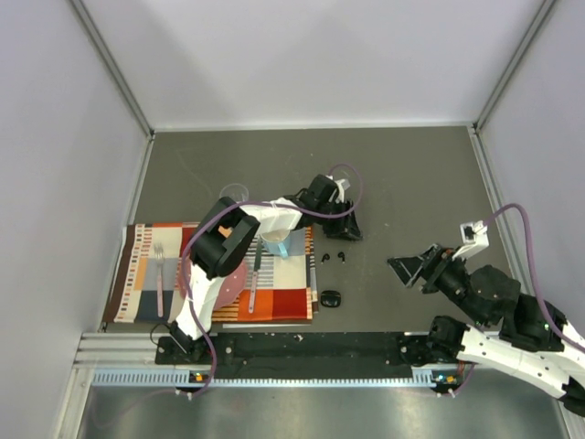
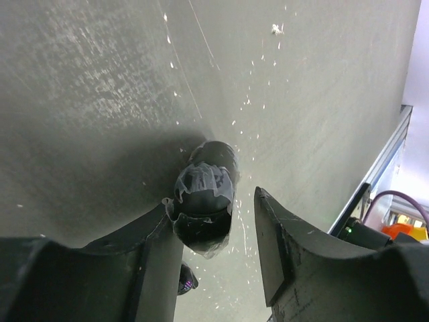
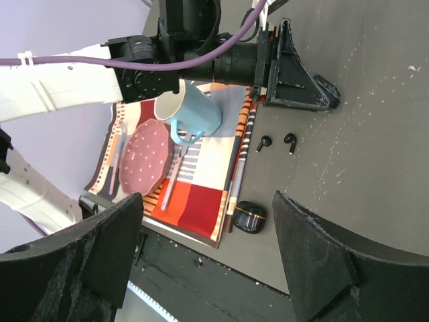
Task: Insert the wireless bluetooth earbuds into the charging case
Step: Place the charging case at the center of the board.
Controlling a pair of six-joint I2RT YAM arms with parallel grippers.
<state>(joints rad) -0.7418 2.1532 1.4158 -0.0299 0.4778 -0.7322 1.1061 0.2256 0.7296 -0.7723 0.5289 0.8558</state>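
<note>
My left gripper reaches to mid-table and stands open low over the surface. In the left wrist view a black elongated object lies against the left finger, with a clear gap to the right finger. A small dark earbud peeks out below that left finger. Two tiny black earbuds lie loose on the table, also seen in the right wrist view. A closed black case sits nearer the front. My right gripper hovers open and empty to the right.
A striped placemat at the front left carries a fork, a red dotted plate, a blue mug and a knife. Grey walls enclose the table. The left arm's purple cable loops above its gripper.
</note>
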